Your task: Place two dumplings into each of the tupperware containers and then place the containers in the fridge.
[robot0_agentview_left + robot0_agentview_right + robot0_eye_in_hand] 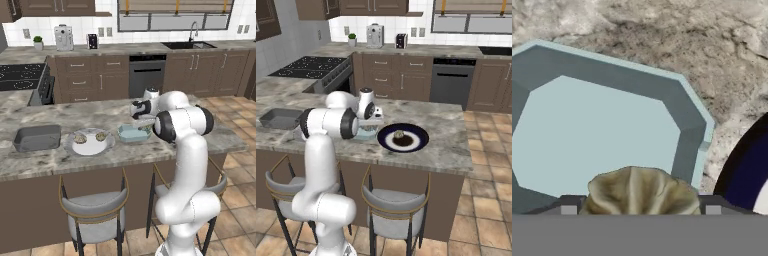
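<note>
My gripper is shut on a tan, crinkled dumpling and hangs just above the light blue tupperware container, whose floor is bare in the hand view. From the base views the gripper hovers over that container at mid-counter. The dark grey container lies farther left. A pale round plate between them holds two dumplings. A dark-rimmed plate carries one dumpling. The fridge is out of view.
The containers and plates rest on a marble island counter with stools tucked under its near edge. The dark plate's rim lies close to the blue tub's right side. A stove stands at the back left.
</note>
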Controlling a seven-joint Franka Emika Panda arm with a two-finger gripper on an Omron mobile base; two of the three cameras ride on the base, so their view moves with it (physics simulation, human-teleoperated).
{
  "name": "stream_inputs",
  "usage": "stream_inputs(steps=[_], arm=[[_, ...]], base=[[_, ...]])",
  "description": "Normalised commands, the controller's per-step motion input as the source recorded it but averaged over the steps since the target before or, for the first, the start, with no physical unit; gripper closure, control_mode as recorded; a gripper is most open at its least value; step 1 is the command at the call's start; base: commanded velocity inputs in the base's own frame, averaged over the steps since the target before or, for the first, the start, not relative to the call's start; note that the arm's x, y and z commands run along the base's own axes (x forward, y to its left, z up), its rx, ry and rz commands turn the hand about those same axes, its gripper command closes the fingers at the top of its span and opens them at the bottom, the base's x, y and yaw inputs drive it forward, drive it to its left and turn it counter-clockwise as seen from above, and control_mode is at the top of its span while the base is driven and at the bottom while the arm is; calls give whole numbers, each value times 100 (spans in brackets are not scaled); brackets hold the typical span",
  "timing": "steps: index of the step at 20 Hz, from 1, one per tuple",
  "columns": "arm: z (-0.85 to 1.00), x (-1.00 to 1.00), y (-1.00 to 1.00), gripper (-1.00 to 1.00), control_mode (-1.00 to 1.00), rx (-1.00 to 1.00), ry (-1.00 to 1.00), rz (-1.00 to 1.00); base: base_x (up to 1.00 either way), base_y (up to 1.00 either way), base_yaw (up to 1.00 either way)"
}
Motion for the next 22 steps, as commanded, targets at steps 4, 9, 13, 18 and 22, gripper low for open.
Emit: stream_inputs(steps=[4,9,13,18,22], arm=[[-51,48,47,100,-100,0,0,-3],[-11,74,30,100,-100,0,0,0],[-1,54,0,-100,-100,1,0,0],[3,-20,0,-100,-100,1,-3,-3],[26,-61,6,-100,-100,0,-4,-3]], base=[[0,0,0],[0,0,0],[0,0,0],[0,0,0],[0,0,0]])
